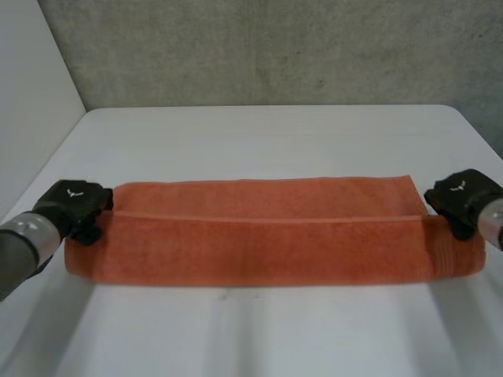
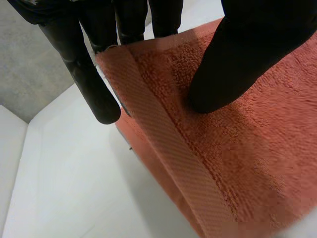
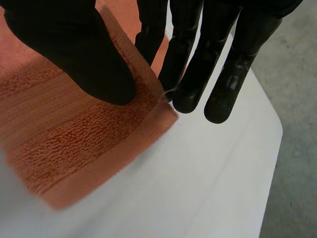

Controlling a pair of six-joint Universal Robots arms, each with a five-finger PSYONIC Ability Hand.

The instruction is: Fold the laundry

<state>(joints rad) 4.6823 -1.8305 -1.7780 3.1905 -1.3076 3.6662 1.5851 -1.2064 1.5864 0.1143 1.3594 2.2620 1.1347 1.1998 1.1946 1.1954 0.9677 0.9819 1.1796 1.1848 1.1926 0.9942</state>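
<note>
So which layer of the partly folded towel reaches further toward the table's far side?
The bottom layer of the towel: it shows as a strip beyond the edge of the top layer.

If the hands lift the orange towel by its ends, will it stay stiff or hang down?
Probably sags: the orange towel is soft terry, still being folded. Its looped pile likely grips the fingers, so slipping seems unlikely.

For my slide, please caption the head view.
Left hand and right hand pinch opposite ends of a partly folded orange towel.
</note>
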